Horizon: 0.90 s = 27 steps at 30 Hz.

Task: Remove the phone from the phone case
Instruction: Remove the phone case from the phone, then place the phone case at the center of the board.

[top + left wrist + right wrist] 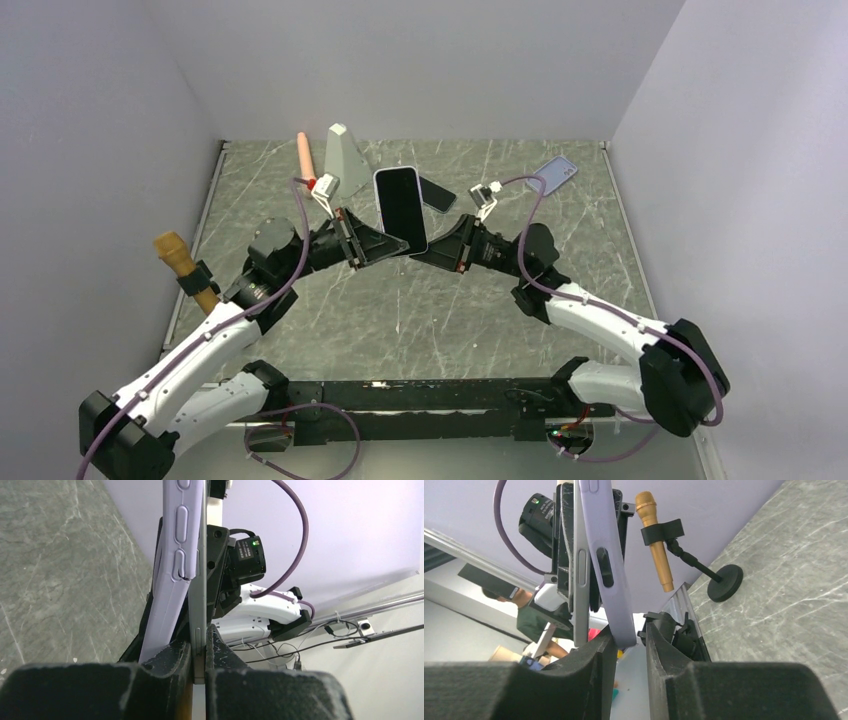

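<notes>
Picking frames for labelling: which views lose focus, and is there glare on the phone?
Top view: soft even light, sharp, no strong glare on the black-screened phone. Left wrist view: the black left hand blurs up close; the lilac phone case is sharp. Right wrist view: the black right hand blurs likewise; the gold microphone is crisp.

Your phone (400, 208) sits above the table's (400, 320) middle, left gripper (199, 650) at its left, right gripper (629, 645) at its right; behind it lie a second phone (438, 195) and a wedge (343, 158).
</notes>
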Available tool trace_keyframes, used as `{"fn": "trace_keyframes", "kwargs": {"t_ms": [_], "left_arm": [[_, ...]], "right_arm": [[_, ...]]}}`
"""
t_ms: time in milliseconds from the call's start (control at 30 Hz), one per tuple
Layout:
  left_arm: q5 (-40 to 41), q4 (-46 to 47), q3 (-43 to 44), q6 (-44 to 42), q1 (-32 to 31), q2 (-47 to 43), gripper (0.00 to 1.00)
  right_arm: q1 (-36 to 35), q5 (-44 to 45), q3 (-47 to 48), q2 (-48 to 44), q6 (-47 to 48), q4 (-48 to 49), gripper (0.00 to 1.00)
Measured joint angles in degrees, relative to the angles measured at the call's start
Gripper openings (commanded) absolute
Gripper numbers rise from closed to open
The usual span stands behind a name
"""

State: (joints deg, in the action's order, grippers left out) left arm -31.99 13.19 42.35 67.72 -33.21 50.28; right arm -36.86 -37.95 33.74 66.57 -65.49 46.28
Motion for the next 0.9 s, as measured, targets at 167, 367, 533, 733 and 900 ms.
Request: {"fn": "trace_keyframes", "kwargs": {"t_ms": [167,367,533,733,900], "left_arm": [[-2.25,4.02,-1.36,1.68,0.2,1.79,0.0],[-2.08,7.37,-5.14,2.43,0.39,0.44,0.0],[-1.25,8.59,-8.15,2.43,-2.03,-1.86,0.0],[-3.13,4.87,-10.73,1.7,-4.26,-2.62,0.0],[-0.87,-4.5,-9.31,-3.87,-4.22,-5.09,0.0]], "right_arm": [[-0.15,-1.81,1.05,4.46,-1.9,5.53,0.0],[-0.48,-2.43,1.18,8.15,-2.91,8.7,0.0],[-0.74,-0.15,2.67,11.96,-3.98,9.44,0.0],[1.66,6.71,5.11,13.16,-5.25,9.09,0.0],[7.3,13.84,5.86,9.77,-3.72,-6.58,0.0]]}}
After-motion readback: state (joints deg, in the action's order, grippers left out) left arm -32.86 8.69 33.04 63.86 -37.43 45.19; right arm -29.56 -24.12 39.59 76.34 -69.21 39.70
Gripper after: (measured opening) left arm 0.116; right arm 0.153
